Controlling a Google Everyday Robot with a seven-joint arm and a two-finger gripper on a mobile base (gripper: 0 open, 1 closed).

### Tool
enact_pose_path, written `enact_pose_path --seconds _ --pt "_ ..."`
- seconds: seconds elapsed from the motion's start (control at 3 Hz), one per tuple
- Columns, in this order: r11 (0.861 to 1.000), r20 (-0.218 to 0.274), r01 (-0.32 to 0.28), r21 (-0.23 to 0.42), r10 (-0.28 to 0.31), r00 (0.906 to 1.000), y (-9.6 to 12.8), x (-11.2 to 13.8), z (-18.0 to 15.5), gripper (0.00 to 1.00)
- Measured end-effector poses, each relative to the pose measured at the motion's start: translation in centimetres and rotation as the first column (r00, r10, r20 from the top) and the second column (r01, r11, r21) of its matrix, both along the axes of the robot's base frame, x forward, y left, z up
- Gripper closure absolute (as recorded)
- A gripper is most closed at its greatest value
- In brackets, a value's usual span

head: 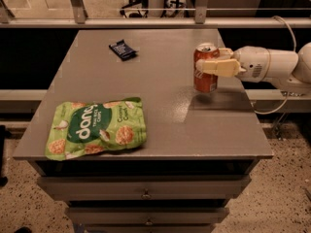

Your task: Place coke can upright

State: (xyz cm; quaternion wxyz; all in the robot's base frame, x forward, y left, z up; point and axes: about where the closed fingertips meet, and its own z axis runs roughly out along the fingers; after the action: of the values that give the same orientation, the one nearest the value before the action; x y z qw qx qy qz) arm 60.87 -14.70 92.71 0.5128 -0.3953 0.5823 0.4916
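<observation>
The can (205,73) is held upright in the tool (209,60), which is clamped around its upper half, near the right edge of the tabletop (146,86), toward the far right corner. Whether its base is touching the surface cannot be told. Only setting down and release appear to be left.

A green snack bag (97,128) lies at the near left of a grey table (165,81); a small dark wrapper (122,49) sits at the far side, left of centre. 2 drawers (97,187) show below its near edge.
</observation>
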Motion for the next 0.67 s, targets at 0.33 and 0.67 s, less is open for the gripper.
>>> enact_pose_path --seconds 0.33,0.67 --pt "0.999 -0.014 0.004 0.048 -0.003 0.9999 -0.08 -0.22 -0.44 1.00" --pt "0.999 -0.014 0.004 0.048 -0.003 0.9999 -0.07 -0.22 -0.44 1.00"
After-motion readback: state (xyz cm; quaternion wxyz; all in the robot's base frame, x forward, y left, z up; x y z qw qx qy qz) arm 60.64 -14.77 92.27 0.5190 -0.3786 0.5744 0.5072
